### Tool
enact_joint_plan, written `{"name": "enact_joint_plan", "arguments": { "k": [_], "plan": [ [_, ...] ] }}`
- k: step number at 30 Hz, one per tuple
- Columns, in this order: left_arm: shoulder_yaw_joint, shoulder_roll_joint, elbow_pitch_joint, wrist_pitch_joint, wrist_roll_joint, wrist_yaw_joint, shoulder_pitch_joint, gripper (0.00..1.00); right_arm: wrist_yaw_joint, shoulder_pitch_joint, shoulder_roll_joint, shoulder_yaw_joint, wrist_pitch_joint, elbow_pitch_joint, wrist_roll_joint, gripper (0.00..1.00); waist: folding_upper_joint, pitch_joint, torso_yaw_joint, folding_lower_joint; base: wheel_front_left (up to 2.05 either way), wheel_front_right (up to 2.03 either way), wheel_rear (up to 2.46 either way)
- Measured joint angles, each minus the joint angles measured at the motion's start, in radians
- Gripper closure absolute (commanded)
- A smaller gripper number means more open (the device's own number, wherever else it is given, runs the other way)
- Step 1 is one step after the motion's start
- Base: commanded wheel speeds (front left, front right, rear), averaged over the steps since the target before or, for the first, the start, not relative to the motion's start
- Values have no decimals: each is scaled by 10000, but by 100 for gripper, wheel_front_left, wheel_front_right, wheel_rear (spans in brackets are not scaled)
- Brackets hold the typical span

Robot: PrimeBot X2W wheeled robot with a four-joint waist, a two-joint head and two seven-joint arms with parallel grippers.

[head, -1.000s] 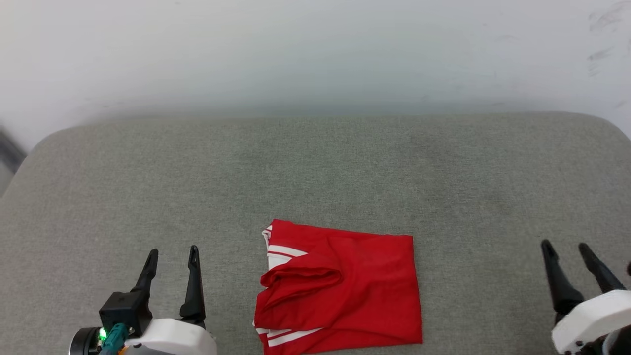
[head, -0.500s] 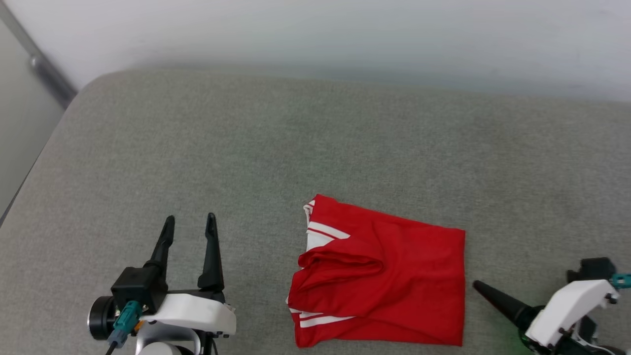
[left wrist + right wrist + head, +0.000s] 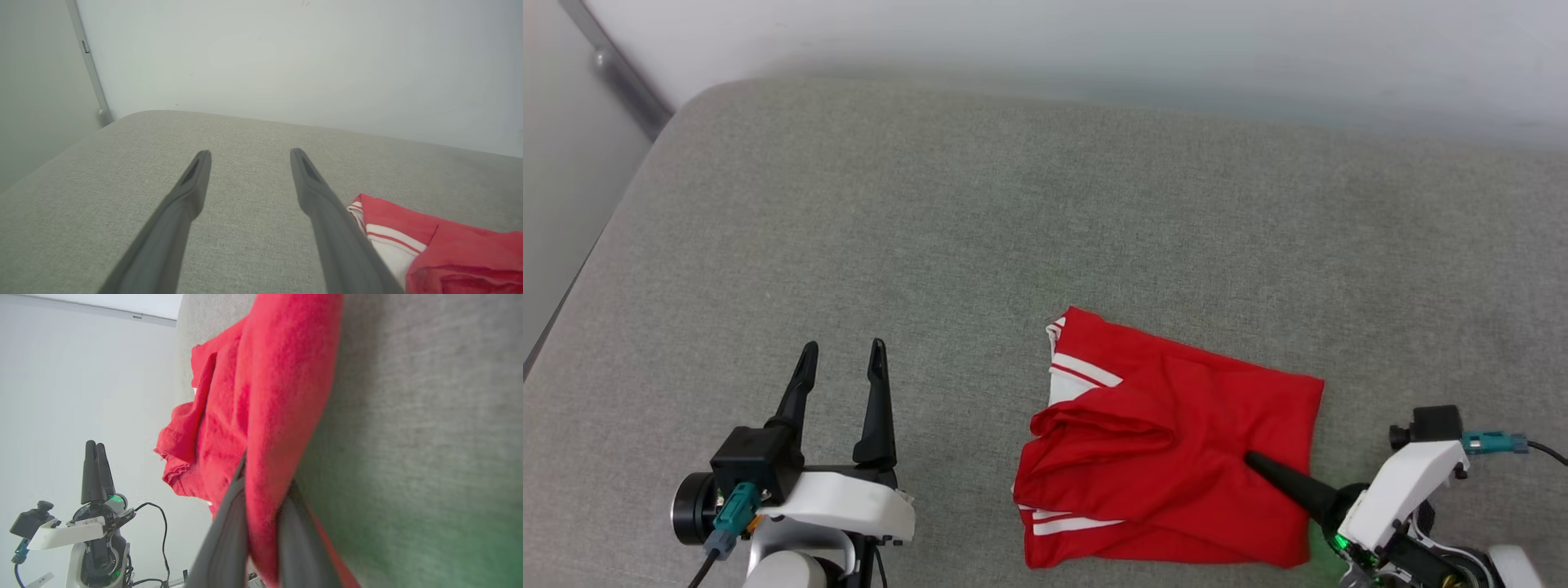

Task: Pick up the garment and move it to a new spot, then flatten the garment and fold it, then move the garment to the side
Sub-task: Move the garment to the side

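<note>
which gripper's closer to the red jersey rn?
Right. The right gripper is on the garment, fingers pinching its right edge; the left gripper hovers open, apart, off its left side.

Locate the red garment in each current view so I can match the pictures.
Head view: the garment lies folded at lower centre-right on the grey cushion.
Left wrist view: the garment shows its striped end in the lower right corner.
Right wrist view: the garment runs from top centre to the bottom edge, between the fingers of the right gripper.
Shared landmark: the left gripper, open, beside the garment.
</note>
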Motion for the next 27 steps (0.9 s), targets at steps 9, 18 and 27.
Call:
{"name": "enact_joint_plan", "arguments": {
  "k": [9,18,27],
  "plan": [
    [169,-36,31,0,167,-155,285,0,0,-318,-1486,1816,-1386,-65,-2155,100,0,-504,-471,0,0,0,0],
    [157,-25,-366,-2,416,-259,547,0,2,-1118,-2222,2690,-1457,-234,-5440,100,0,-810,-1903,0,0,0,0],
    [-79,19,-1158,15,821,-430,-72,0,6,-2783,-3143,2964,-1037,-1310,-7411,100,0,-256,-4064,0,0,0,0]
  ]
}}
